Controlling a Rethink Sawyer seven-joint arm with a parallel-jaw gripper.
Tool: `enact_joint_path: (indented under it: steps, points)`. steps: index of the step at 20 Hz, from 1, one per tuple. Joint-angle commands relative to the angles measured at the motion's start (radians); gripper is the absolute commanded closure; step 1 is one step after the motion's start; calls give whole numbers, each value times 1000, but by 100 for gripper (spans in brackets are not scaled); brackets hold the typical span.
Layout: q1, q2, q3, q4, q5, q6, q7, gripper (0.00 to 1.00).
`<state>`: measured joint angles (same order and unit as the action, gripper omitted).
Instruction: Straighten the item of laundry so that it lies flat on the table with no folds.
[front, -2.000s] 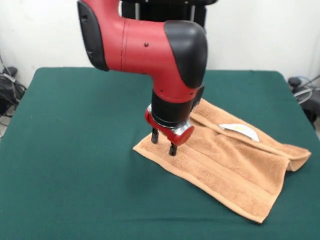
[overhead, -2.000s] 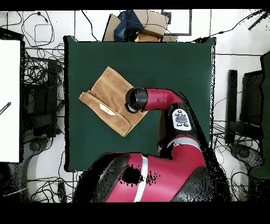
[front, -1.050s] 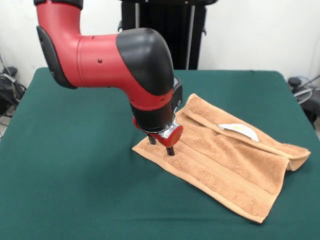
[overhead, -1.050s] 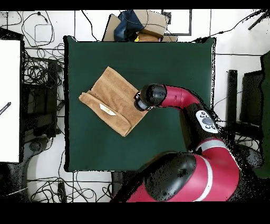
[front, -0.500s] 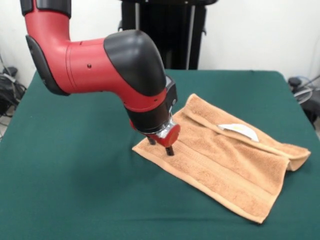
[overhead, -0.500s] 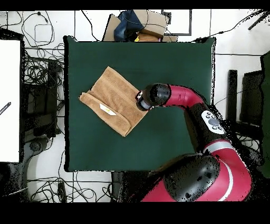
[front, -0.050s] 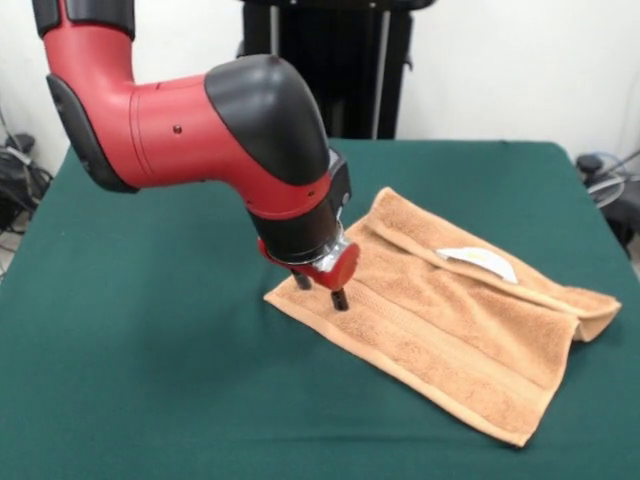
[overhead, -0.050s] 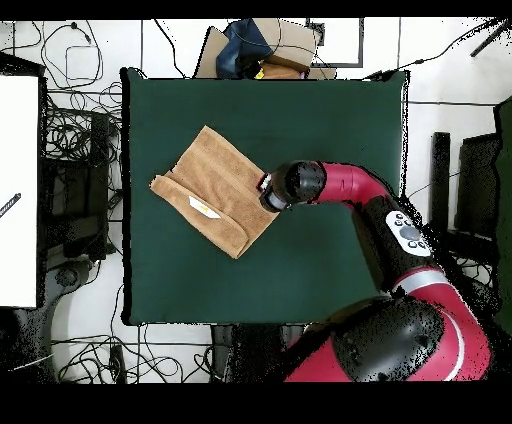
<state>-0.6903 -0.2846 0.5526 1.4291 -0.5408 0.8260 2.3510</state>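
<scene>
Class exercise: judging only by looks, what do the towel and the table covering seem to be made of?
The towel looks like terry cloth: matt, nubby orange-brown pile with flatter woven bands near one edge. The table appears covered in dark green felt-like cloth: smooth, dull, without shine. Neither can be confirmed by sight alone.

Around the towel (front, -0.050s: 450, 320) the table (front, -0.050s: 140, 380) lies bare on every side, so approach is free from any edge. Only the arm (front, -0.050s: 200, 130) blocks the way, its gripper (front, -0.050s: 320, 291) standing on the towel's corner; the towel's folded far edge lies uncovered.
</scene>
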Motion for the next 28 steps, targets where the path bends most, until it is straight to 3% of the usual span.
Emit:
enact_joint_path:
  steps: [1,6,10,19,28]
  points:
    - [-24,394,-257,-144,-537,-707,-118,0]
    - [77,384,-375,-190,-569,-725,84,0]
    - [104,389,-424,-213,-579,-752,128,0]
    - [3,361,-353,-181,-599,-695,-59,0]
    - [-159,351,-208,-137,-634,-598,-288,0]
